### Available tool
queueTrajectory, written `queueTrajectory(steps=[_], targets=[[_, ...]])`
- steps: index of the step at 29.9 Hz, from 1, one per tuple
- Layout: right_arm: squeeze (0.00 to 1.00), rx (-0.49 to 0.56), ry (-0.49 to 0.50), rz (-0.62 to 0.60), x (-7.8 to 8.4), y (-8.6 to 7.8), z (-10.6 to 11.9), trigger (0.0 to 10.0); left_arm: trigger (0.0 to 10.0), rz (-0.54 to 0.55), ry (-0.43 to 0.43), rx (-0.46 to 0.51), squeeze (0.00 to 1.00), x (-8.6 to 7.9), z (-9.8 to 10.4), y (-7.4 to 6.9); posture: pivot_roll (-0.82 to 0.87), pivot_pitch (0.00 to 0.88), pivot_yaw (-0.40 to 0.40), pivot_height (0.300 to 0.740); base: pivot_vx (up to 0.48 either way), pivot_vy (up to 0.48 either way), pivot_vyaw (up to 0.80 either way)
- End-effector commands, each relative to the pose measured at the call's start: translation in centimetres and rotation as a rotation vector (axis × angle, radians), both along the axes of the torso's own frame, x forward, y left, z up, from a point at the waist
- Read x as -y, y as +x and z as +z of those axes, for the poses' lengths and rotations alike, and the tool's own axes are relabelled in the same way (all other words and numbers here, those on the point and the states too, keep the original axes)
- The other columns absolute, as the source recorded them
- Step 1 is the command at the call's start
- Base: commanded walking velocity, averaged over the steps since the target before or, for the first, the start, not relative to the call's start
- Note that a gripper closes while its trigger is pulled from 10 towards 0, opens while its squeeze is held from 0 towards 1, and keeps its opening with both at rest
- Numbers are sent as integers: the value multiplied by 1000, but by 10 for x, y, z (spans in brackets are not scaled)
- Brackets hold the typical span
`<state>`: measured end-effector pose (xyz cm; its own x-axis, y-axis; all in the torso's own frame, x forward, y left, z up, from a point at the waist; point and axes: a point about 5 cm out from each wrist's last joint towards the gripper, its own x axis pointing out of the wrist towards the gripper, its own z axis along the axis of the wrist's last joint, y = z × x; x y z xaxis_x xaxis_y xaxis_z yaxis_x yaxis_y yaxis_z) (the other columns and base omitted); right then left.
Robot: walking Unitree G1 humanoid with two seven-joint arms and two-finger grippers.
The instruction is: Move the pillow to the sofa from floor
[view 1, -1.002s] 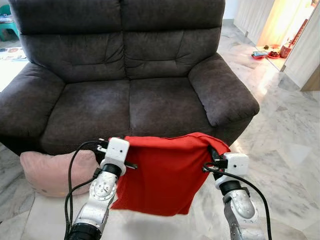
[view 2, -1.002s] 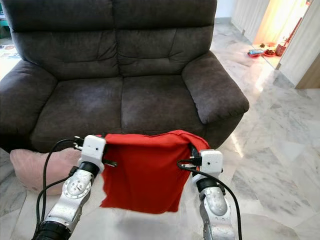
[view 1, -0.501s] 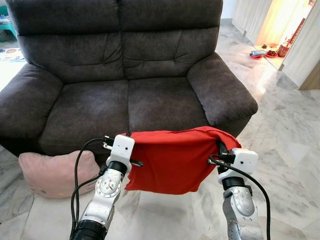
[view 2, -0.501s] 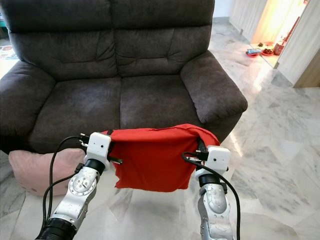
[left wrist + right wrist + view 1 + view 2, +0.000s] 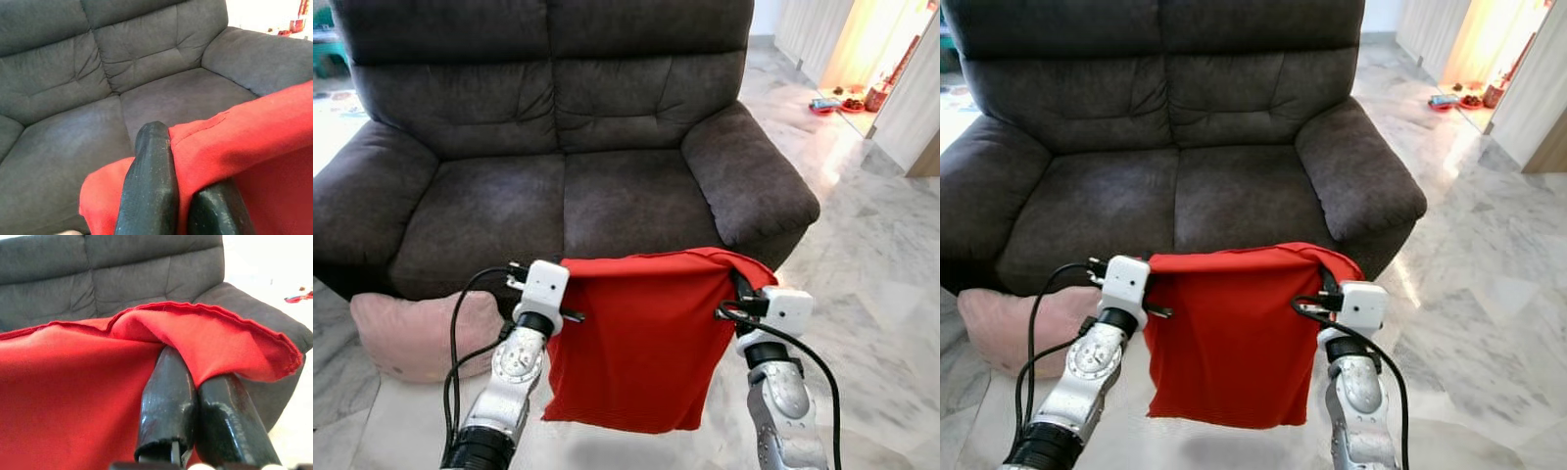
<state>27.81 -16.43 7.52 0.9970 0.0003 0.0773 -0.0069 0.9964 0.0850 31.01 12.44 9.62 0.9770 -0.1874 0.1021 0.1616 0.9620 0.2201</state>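
The robot stands facing the dark grey sofa (image 5: 558, 186), both arms raised in front of it. Between them hangs a red cloth (image 5: 641, 343) (flat and limp, more a cover than a stuffed cushion), stretched by its top edge and drooping toward the marble floor (image 5: 871, 284). The left gripper (image 5: 178, 196) is pinched tight on one top corner; the right gripper (image 5: 195, 416) is clamped on the other, the hem folding over its fingers (image 5: 168, 401). The cloth hangs in the air, just in front of the seat. A pink pillow (image 5: 416, 333) lies on the floor against the sofa's base, at the robot's left.
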Motion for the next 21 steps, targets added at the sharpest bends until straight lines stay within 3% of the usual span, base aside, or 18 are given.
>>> queueTrajectory(steps=[1, 21], targets=[[0, 75, 12, 0, 1, 5, 16, 10000, 10000, 8, -6, 92, 0, -2, 20, 7, -42, 60, -22, 740, 0, -247, 0], [0, 81, 11, 20, 1, 7, 19, 10000, 10000, 8, -10, 95, 0, -2, 20, 6, -41, 57, -30, 740, 0, -248, 0]])
